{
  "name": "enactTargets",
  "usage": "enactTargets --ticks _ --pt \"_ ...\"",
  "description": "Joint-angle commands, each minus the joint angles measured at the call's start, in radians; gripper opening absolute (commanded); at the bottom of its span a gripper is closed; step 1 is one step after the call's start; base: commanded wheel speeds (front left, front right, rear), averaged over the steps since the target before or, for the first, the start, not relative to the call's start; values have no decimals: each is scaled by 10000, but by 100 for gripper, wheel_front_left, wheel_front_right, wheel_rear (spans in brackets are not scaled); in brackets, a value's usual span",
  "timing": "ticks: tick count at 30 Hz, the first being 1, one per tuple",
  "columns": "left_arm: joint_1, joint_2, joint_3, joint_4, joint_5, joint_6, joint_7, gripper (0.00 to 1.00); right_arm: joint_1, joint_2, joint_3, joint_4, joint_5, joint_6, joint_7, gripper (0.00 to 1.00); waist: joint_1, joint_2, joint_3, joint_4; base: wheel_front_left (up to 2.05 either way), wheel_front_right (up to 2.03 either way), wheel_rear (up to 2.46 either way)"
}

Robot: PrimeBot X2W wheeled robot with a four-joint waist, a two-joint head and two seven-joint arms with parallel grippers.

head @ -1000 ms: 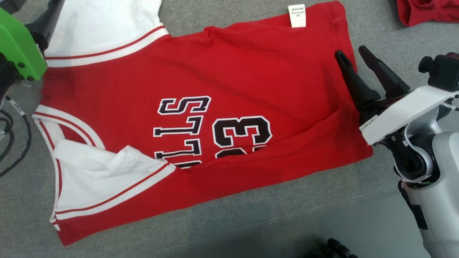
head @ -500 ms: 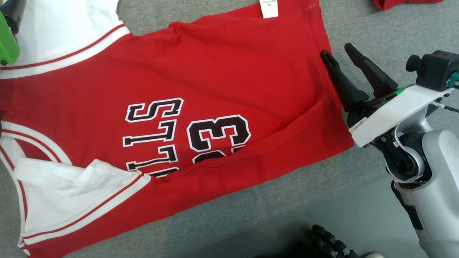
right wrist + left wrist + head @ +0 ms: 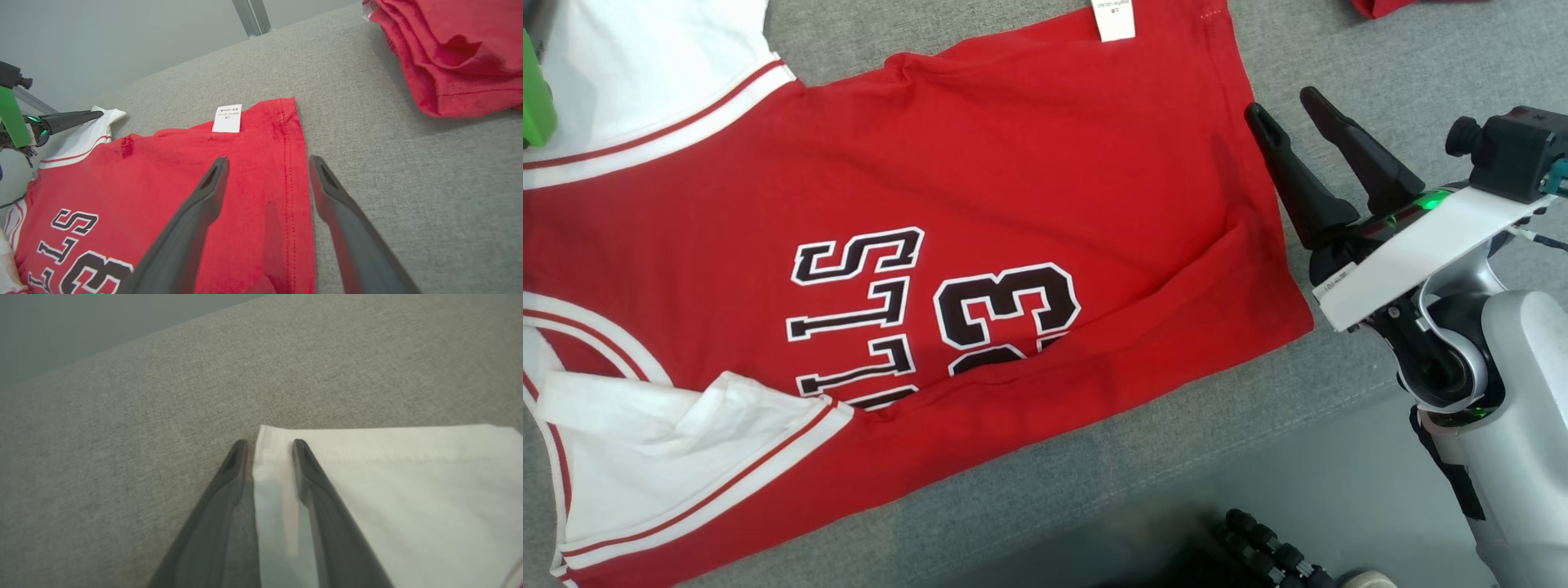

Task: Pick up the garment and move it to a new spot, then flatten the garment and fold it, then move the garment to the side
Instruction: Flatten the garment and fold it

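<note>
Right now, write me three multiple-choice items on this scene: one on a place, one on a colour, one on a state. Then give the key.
1. Where is the care label on the garment?
A. At the red body's far edge, near the hem corner
B. On a sleeve
C. Over the number

2. What colour is the sleeve whose edge lies between the fingers of the left gripper?
A. Red
B. White
C. Grey

3. How does the right gripper stand?
A. Shut on the label
B. Shut on the hem
C. Fingers apart, holding nothing

Key:
1 A: the label lies at the red edge, close to the hem corner.
2 B: the left wrist view shows white cloth between the fingers.
3 C: a wide gap shows between the fingers over the hem.
</note>
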Motion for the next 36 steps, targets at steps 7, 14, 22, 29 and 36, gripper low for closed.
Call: enactTargets --ticks 7,14,22,29,36 --pt "-47 -66 -478 -382 -65 -71 -128 0 -415 -86 -262 438 -350 -1 57 100 0 0 -253 410 0 0 0" --pt "115 -88 -1000 -1325 -538 -86 -398 0 -1481 -481 -172 1667 -1156 -1 469 100 0 0 -587 1113 0 0 0" --pt "201 -202 -1399 -1826 -913 -86 -768 0 -3271 -459 182 3737 -1468 -1 1239 100 0 0 -653 1722 0 0 0" --pt "101 -392 -1685 -1833 -1096 -82 -1011 0 -4312 -517 566 5551 -1683 -1 1783 100 0 0 -640 1967 0 0 0" --pt "-23 -337 -1842 -1780 -1240 -82 -1171 0 -4663 -636 1065 6092 -1642 -1 2093 82 0 0 -637 1979 0 0 0"
